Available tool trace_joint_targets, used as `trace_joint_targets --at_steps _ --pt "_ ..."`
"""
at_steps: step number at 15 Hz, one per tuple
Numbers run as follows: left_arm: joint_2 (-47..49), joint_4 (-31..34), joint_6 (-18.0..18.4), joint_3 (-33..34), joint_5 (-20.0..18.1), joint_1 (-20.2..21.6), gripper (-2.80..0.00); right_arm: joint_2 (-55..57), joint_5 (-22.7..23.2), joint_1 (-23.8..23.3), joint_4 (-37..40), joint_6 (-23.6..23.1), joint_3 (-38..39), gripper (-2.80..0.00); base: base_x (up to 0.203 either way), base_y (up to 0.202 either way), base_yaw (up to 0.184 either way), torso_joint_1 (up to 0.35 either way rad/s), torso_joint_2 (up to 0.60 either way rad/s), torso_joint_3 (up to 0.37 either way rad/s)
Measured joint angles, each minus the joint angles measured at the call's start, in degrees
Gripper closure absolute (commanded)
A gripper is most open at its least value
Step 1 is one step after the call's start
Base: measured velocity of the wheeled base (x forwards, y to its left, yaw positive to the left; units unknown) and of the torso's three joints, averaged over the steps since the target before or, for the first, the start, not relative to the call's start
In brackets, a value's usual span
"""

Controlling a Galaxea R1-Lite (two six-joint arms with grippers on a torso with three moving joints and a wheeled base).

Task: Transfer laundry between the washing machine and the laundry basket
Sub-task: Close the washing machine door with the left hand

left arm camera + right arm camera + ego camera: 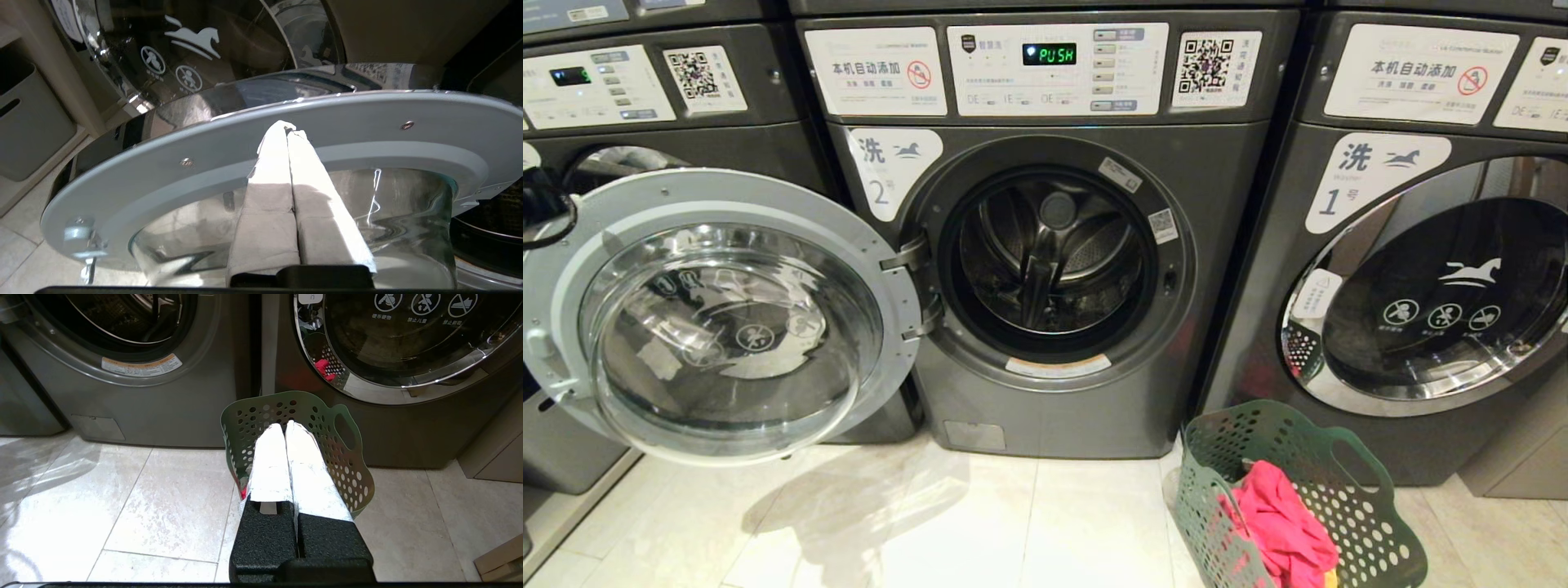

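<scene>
Closed left claw point(288, 130) meets the open door's point(719, 314) rim.

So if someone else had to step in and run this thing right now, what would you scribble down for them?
Left gripper: jaws shut, holding nothing, tips at the grey rim of the open washer door.
Right gripper: jaws shut, empty, hanging over the green laundry basket.
Washer number 2: door swung wide open, no laundry visible in the drum.
Basket stands on the floor in front of washer number 1, with pink laundry inside.
Done: door open. Left: move the laundry from the basket into the drum.
</scene>
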Motion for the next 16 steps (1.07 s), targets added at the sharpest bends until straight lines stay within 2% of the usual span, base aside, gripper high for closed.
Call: trace_joint_targets --at_steps 6,10,16 --pt "-0.9 8.1 0.0 0.0 -0.1 -0.1 0.00 0.0 0.0 0.0 0.0 0.0 0.0 0.00 0.000 0.000 0.000 0.000 0.00 0.000" --pt "-1.2 9.6 -1.2 0.0 -2.2 -1.1 0.00 0.0 0.0 0.0 0.0 0.0 0.0 0.00 0.000 0.000 0.000 0.000 0.00 0.000" --pt "-2.0 10.8 -7.4 0.0 -11.0 -2.7 0.00 0.0 0.0 0.0 0.0 0.0 0.0 0.00 0.000 0.000 0.000 0.000 0.00 0.000"
